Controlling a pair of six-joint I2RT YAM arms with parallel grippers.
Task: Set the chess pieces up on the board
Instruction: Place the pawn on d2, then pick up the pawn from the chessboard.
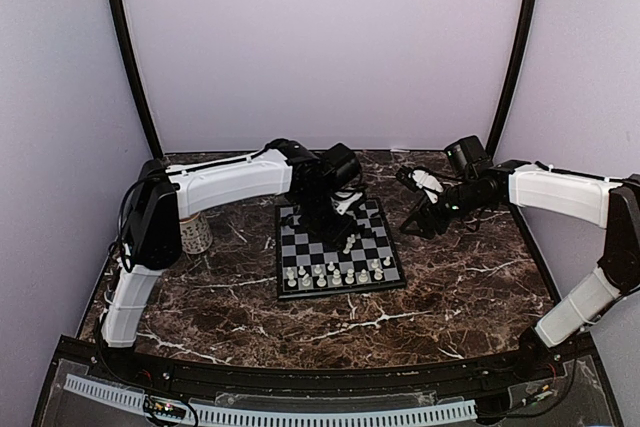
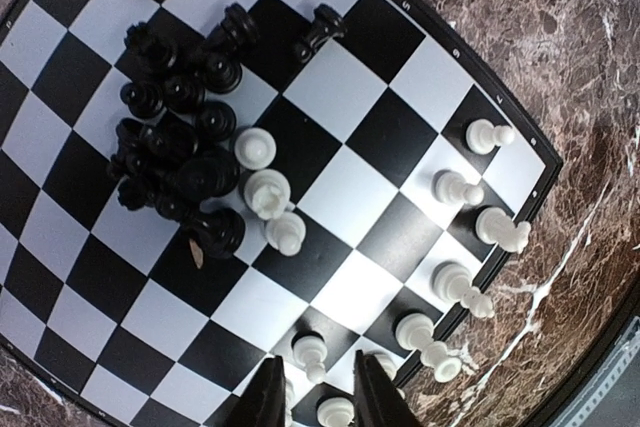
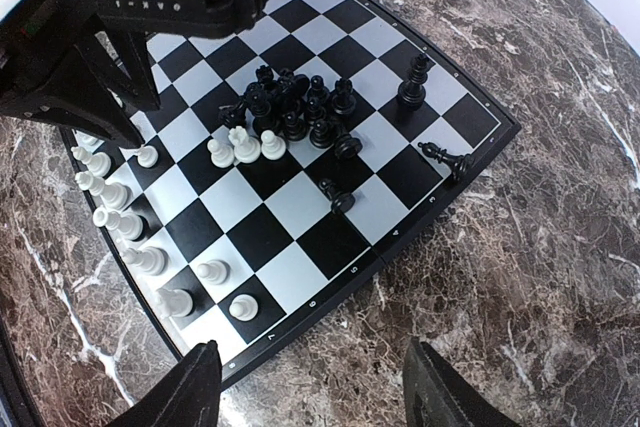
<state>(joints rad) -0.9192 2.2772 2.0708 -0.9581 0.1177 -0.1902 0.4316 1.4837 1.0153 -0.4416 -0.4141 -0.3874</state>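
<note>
Top view, board: flat square black-and-grey checked chessboard (image 1: pixel 300 243) on veined dark marble tabletop (image 1: pixel 460 297); pale cylindrical mug (image 1: pixel 196 234) to its left, contents hidden.
Left wrist, left gripper (image 2: pixel 318 402): black fingers slightly apart, clamping nothing, over the board's white-piece edge.
Left wrist, pieces: glossy black chess pieces (image 2: pixel 180 152) heaped mid-board; three white chess pieces (image 2: pixel 266 192) just beside them.
Right wrist, right gripper (image 3: pixel 315 387): fingers wide apart, empty, over the tabletop beside the board.
Right wrist, strays: three black pieces apart from the heap, two lying flat.

Dark marble tabletop (image 1: pixel 450 287), pale mug (image 1: pixel 197 234) near its left edge, plain lilac walls (image 1: pixel 320 37) behind.
</note>
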